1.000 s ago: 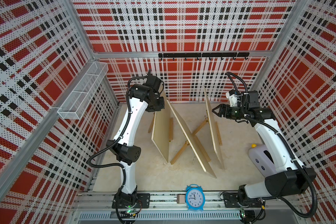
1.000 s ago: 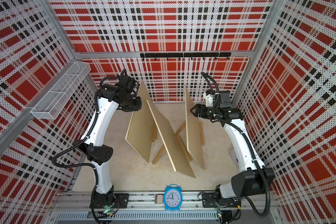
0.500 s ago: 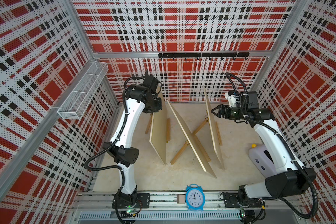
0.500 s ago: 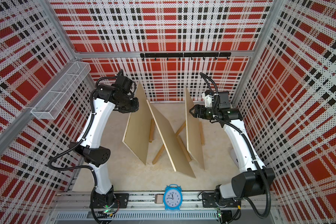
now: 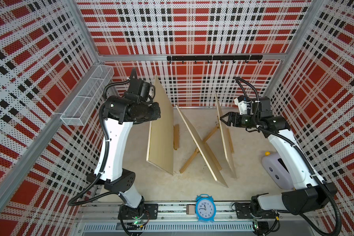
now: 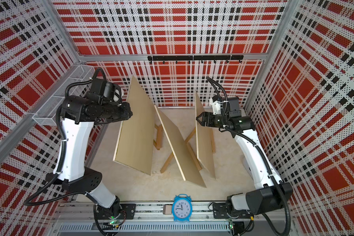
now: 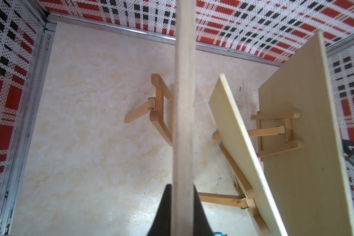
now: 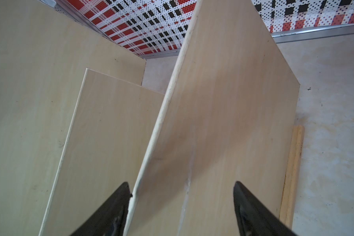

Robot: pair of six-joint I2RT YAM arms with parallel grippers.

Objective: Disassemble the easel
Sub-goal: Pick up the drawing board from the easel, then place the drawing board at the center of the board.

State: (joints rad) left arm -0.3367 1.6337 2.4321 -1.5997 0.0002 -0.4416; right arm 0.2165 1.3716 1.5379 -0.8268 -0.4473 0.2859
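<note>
- Plaid walls (image 5: 192, 30) box in a beige floor (image 5: 131, 163). In both top views two of three boards stand on it. The left gripper (image 5: 156, 112) is clamped on the left board (image 5: 161, 132), which hangs tilted in front of a bare easel (image 5: 176, 137). The right gripper (image 5: 221, 120) sits spread at the upper edge of the right board (image 5: 225, 139). The mid board (image 5: 200, 145) leans between them. A blue clock (image 5: 205, 208) stands at the front rail.
- Left wrist: both fingers (image 7: 164, 210) press the left board's thin edge (image 7: 183, 102). The easel (image 7: 159, 108) stands on the floor behind it, well apart from the mid board (image 7: 239, 143).
- Right wrist: the fingers (image 8: 114, 204) stand wide apart astride the right board (image 8: 223, 112), gripping nothing. One finger is just beside the board's edge, and whether it touches cannot be told. The right easel (image 8: 292, 173) shows past the far side.
</note>
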